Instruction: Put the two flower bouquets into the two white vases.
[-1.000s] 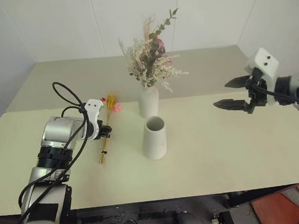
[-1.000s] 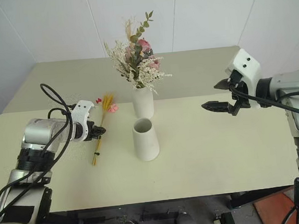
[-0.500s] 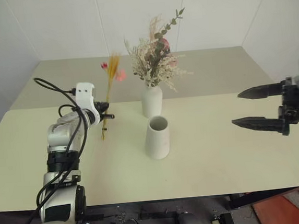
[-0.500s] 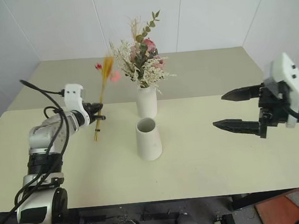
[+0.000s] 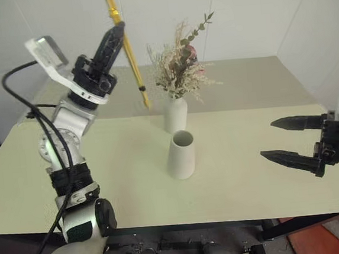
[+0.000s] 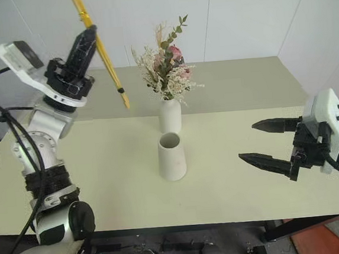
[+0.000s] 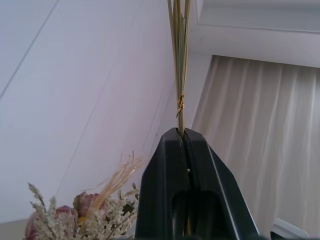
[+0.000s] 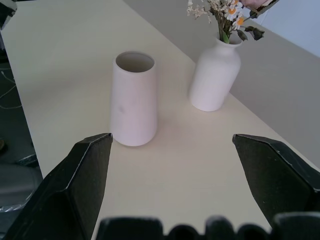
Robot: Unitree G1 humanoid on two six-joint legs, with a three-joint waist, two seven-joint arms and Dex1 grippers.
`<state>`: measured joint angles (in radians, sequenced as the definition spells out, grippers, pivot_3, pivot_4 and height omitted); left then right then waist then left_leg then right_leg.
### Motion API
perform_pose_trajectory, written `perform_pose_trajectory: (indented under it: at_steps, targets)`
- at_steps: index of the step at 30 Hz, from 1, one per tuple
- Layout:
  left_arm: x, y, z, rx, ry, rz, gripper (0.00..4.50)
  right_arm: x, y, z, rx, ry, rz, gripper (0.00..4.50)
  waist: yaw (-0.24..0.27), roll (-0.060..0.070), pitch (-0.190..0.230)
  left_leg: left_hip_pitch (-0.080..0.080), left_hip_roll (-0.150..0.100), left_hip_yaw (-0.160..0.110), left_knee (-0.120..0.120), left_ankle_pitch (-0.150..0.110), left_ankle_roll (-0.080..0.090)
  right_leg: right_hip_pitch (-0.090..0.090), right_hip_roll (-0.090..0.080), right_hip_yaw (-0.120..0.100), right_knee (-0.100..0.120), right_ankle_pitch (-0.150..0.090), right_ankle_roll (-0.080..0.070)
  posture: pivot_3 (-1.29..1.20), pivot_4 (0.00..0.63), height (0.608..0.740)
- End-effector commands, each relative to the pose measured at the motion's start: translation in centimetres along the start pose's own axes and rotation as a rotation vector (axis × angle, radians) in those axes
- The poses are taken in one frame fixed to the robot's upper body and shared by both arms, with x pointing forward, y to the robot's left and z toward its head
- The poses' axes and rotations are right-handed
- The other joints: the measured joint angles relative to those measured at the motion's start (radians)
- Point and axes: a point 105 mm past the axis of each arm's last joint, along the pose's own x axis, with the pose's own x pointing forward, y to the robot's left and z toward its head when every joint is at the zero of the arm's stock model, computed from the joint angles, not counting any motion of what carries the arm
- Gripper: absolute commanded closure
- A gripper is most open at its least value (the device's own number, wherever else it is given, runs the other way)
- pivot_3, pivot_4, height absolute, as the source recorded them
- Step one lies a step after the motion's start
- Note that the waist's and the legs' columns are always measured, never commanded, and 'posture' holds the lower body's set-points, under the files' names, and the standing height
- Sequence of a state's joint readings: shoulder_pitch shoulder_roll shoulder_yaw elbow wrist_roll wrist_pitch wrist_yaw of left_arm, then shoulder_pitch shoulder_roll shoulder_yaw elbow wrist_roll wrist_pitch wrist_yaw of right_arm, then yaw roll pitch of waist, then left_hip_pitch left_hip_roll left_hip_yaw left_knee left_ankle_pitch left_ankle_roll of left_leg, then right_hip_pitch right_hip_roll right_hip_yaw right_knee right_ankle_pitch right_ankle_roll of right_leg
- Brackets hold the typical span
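Left gripper [image 5: 115, 32] raised, fingers pinching yellow wheat stalk bundle [image 5: 128, 53]. Right gripper [image 5: 289, 141] spread wide, empty. Cone vase [image 5: 181, 155] empty; bushy bouquet [image 5: 180, 63] in bottle vase [image 5: 175, 114].

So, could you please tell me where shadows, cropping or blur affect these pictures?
Left eye view: soft even light, with a faint shadow beside the cone vase; the stalks are sharp but cut off at the top edge. Left wrist view: the shut left gripper and stalks are crisp. Right wrist view: the right gripper fingers look dark and slightly soft.
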<state>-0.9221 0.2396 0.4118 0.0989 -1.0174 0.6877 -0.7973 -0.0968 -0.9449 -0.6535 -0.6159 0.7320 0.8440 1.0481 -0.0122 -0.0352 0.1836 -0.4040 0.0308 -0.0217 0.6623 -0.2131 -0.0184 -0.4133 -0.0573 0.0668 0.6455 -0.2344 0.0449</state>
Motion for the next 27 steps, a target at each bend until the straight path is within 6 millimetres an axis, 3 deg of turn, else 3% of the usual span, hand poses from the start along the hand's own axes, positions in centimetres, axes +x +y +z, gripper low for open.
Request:
perform_pose_trajectory:
  at_steps: [1, 9, 18, 22, 25, 27]
  targets:
    - [0.8, -0.3, -1.5, -0.02, 0.01, -0.067, 4.46, -0.4, 0.3, 1.0, -0.044, -0.041, -0.043, 0.0, 0.0, 0.0, 0.0, 0.0, 0.0, 0.0, 0.0, 0.0, 0.0, 0.0, 0.0, 0.0, -0.001, 0.0, -0.001, 0.0, 0.15, 0.74]
    - [0.9, -0.3, -7.4, 0.067, 0.221, -0.15, 4.46, -0.8, 0.8, 0.4, -0.028, -0.03, -0.101, 0.0, -0.002, 0.0, 0.0, -0.001, 0.0, 0.0, 0.0, -0.001, 0.002, 0.0, 0.0, 0.0, -0.002, 0.001, -0.003, 0.0, 0.15, 0.74]
    - [-1.0, -0.2, -10.2, 0.105, 0.352, -0.201, 4.46, -1.3, 1.5, 0.1, -0.019, -0.013, -0.106, 0.0, -0.003, 0.0, 0.0, -0.001, 0.0, 0.0, -0.001, -0.001, 0.002, 0.0, 0.0, 0.0, -0.003, 0.001, -0.002, 0.0, 0.15, 0.74]
    - [-1.5, -0.7, -10.2, 0.075, 0.344, -0.228, 3.53, -1.3, 1.4, -0.1, -0.021, -0.004, -0.108, 0.0, -0.002, 0.0, 0.0, -0.001, 0.0, 0.0, -0.001, -0.001, 0.002, 0.0, 0.0, 0.0, -0.003, 0.0, 0.0, 0.0, 0.15, 0.74]
    - [-1.9, -1.5, -9.6, 0.048, 0.349, -0.266, 2.56, -1.3, 1.3, 0.0, -0.025, -0.005, -0.106, 0.0, -0.004, 0.0, 0.0, -0.001, 0.0, 0.0, -0.001, -0.001, 0.002, 0.0, 0.0, 0.0, -0.003, 0.0, 0.0, 0.0, 0.15, 0.74]
    - [-3.3, -2.2, -9.7, 0.028, 0.425, -0.301, 1.88, -1.3, 1.2, -0.1, -0.026, -0.003, -0.106, 0.0, -0.008, 0.0, 0.0, -0.001, 0.001, 0.0, -0.001, -0.001, 0.002, 0.0, 0.0, 0.0, -0.003, 0.0, 0.0, 0.0, 0.15, 0.74]
